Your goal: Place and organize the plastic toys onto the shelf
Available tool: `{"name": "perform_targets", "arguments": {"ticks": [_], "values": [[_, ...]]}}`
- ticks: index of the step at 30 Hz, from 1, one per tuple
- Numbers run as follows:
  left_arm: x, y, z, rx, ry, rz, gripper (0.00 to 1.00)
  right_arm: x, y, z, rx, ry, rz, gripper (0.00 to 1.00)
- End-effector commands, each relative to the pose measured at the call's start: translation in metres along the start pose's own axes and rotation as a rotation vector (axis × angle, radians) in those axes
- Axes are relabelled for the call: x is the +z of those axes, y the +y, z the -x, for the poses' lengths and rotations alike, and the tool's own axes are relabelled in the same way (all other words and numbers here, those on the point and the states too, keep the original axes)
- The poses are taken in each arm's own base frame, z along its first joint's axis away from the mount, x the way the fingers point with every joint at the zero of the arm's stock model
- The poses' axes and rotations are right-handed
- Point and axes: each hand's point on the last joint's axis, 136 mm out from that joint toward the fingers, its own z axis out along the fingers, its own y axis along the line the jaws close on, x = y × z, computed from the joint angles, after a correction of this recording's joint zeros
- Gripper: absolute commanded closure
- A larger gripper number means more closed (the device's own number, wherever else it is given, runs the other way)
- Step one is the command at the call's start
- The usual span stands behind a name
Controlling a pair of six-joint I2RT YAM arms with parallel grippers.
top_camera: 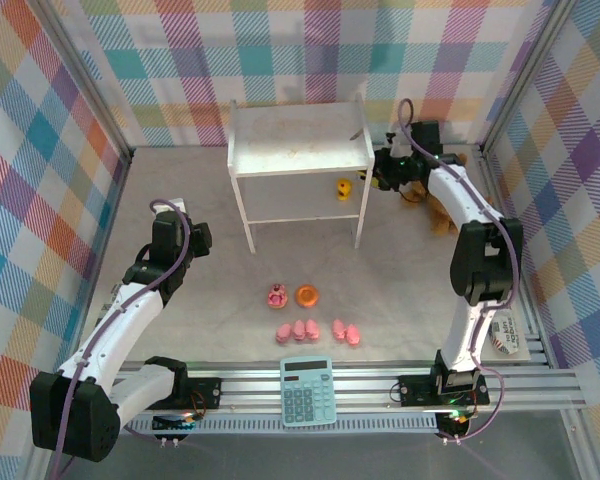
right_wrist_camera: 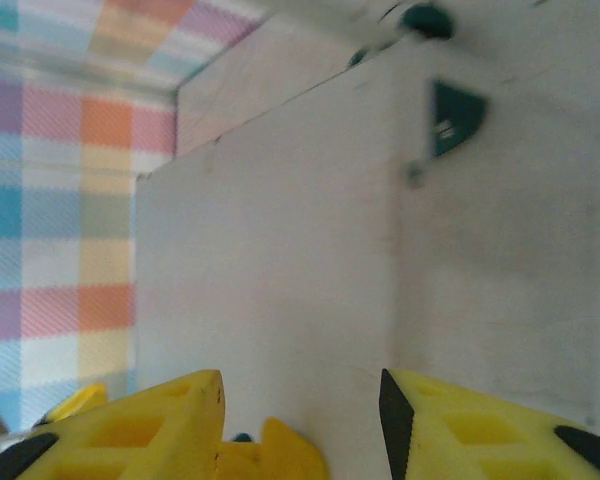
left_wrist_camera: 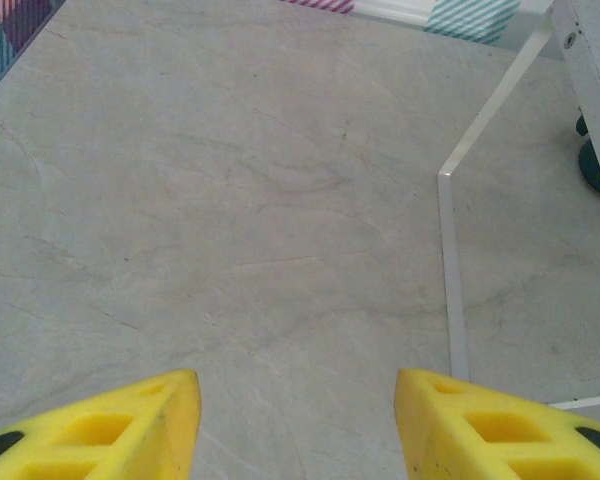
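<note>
While the right gripper (top_camera: 378, 178) is sitting at the right side of the shelf (top_camera: 298, 140) with jaws parted, we are seeing the yellow duck (top_camera: 343, 188) on the lower board (top_camera: 290, 200), just off its tips and unclamped (loose, we are judging). The left gripper (left_wrist_camera: 292, 388) is gaping, empty, and looking nearer to the pink cupcake (top_camera: 277, 296) lying out front.

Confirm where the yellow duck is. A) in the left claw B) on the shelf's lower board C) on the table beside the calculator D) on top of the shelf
B: the yellow duck sits on the lower board of the shelf, under its top, close to the front leg on the right of the top view.
</note>
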Motion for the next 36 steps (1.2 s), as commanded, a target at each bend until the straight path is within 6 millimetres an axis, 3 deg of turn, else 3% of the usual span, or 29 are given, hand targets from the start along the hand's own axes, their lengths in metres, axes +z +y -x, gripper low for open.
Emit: {"name": "perform_targets", "arguments": {"ticks": [1, 7, 10, 14, 18, 21, 25, 29, 36], "values": [[-0.011, -0.002, 0.015, 0.014, -0.041, -0.003, 0.46, -0.034, 0.004, 0.028, -0.039, -0.170, -0.049, 0.52], [-0.011, -0.002, 0.014, 0.009, -0.044, -0.007, 0.46, -0.067, 0.007, 0.013, -0.165, -0.265, -0.151, 0.52], [-0.012, -0.003, 0.014, 0.005, -0.049, -0.012, 0.46, -0.084, 0.019, -0.016, -0.343, -0.320, -0.256, 0.52], [-0.011, -0.002, 0.014, 0.008, -0.049, -0.009, 0.46, -0.097, 0.047, -0.072, -0.625, -0.386, -0.377, 0.52], [-0.011, -0.005, 0.014, 0.005, -0.050, -0.025, 0.46, -0.111, 0.060, -0.120, -0.803, -0.465, -0.457, 0.52], [-0.013, -0.006, 0.015, -0.001, -0.053, -0.034, 0.46, -0.128, 0.064, -0.140, -0.851, -0.521, -0.492, 0.52], [-0.014, -0.007, 0.014, -0.004, -0.057, -0.041, 0.46, -0.148, 0.045, -0.145, -0.814, -0.535, -0.594, 0.52], [-0.010, -0.007, 0.010, -0.002, -0.046, -0.040, 0.46, -0.137, 0.047, -0.159, -0.816, -0.468, -0.527, 0.55], [-0.008, -0.008, 0.013, -0.007, -0.058, -0.045, 0.46, -0.089, 0.077, -0.184, -1.030, -0.405, -0.475, 0.56]]}}
